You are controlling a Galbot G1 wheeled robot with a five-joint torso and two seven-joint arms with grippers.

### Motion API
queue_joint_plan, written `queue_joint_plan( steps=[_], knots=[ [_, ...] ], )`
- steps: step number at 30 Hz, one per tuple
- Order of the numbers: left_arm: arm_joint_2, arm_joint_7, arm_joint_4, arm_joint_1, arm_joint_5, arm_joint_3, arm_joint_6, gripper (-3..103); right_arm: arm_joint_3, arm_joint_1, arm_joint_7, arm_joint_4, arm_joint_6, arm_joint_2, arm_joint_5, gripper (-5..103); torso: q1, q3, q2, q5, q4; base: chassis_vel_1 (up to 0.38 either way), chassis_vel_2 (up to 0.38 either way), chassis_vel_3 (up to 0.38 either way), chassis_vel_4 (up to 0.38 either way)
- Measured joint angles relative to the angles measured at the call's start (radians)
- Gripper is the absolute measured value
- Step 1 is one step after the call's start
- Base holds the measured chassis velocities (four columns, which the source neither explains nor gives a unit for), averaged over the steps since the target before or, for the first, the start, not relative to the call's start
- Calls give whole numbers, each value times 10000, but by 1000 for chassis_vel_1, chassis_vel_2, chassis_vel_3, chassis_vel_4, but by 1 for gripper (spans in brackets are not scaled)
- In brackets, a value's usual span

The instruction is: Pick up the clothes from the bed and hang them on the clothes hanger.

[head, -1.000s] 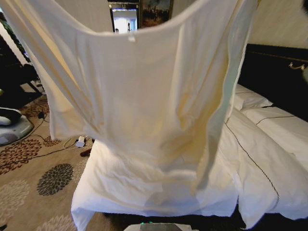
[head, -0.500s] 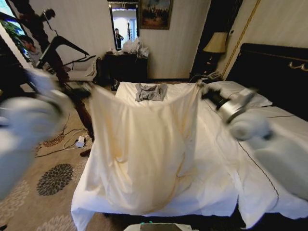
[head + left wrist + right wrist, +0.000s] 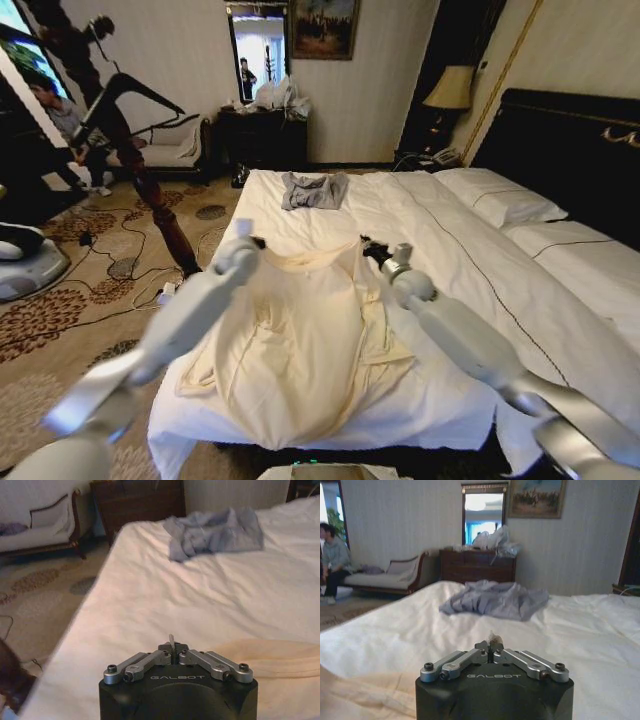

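The cream shirt (image 3: 300, 340) lies spread on the near end of the bed (image 3: 470, 260), its lower edge reaching toward the foot of the mattress and its top edge raised slightly between the two arms. Both arms stretch forward over it from the near side.

The left gripper (image 3: 250, 241) sits at the shirt's upper left corner, and the right gripper (image 3: 372, 248) at the upper right corner, each low over the white sheet. In the left wrist view the left gripper's (image 3: 171, 649) fingers are pressed together with a thin sliver of pale fabric sticking up between the tips, and a cream band of the shirt (image 3: 270, 655) lies on the sheet just beside it. In the right wrist view the right gripper's (image 3: 492, 647) fingers are likewise pressed together on a small tuft of fabric, with cream cloth (image 3: 365, 690) on the bed beside it.

Farther up the bed, well apart from the shirt, a small grey garment (image 3: 313, 190) lies crumpled on the sheet. White pillows (image 3: 505, 200) rest against the dark headboard (image 3: 570, 150). A dark wooden coat stand (image 3: 130, 130) stands on the patterned carpet (image 3: 90, 330) left of the bed
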Motion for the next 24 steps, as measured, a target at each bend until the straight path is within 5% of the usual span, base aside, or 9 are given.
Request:
queue_joint_plan(
  steps=[7, 11, 14, 19, 24],
  knots=[
    [-1757, 208, 2308, 50, 1215, -407, -242, 2, -168, -20, -238, -1238, 650, 864, -477, 0, 0, 0, 0, -1, -8, 0, 0, 0, 0],
    [-2371, 310, 3385, 95, 1721, -969, -869, 2, -214, -31, -611, -1187, 954, 1421, 780, 0, -1, 0, 0, 0, 4, 0, 0, 0, 0],
    [-2412, 338, 3468, 211, 1785, -1195, -1082, 2, -264, -17, -394, -658, 519, 1487, 1974, 0, 0, 1, 1, -3, 6, 0, 0, 0, 0],
    [-2186, 618, 3161, 420, 1747, -1546, -1355, 8, -486, 362, 1049, -22, -783, 1731, 3636, 10, -3, -1, 3, -5, -2, 0, 0, 0, 0],
    [-1795, 975, 2177, 567, 1010, -1928, -1423, 30, -518, 751, 3205, 572, -2352, 2005, 5438, 31, 0, 0, 3, -6, 3, 0, 0, 0, 0]
  ],
)
